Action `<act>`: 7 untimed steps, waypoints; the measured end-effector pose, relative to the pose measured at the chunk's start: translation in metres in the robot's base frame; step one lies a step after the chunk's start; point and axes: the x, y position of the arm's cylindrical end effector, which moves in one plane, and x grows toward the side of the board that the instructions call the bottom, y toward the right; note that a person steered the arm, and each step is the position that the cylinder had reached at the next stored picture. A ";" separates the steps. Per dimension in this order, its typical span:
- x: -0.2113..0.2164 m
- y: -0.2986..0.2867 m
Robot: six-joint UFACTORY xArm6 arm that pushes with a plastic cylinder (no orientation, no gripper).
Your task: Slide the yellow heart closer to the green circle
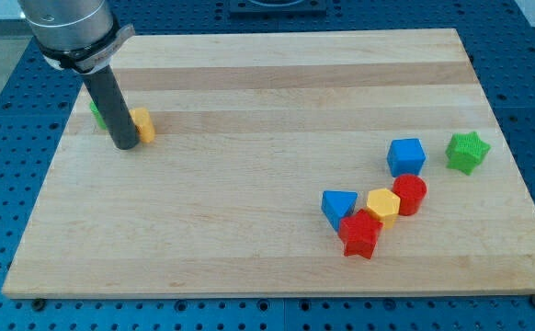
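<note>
My tip (123, 144) rests on the board at the view's upper left. The yellow heart (142, 125) sits just right of the rod, touching or nearly touching it, and the rod hides its left part. The green circle (96, 113) lies just left of and behind the rod; only a small green sliver shows. The rod stands between the two blocks.
At the view's lower right is a cluster: a blue cube (406, 156), a green star (467, 152), a red cylinder (410, 194), a yellow hexagon (382, 207), a blue triangle (338, 206) and a red star (360, 233). The wooden board (249, 101) ends near the green circle's left.
</note>
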 end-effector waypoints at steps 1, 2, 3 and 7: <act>0.023 0.046; 0.024 0.050; 0.006 0.089; -0.015 0.002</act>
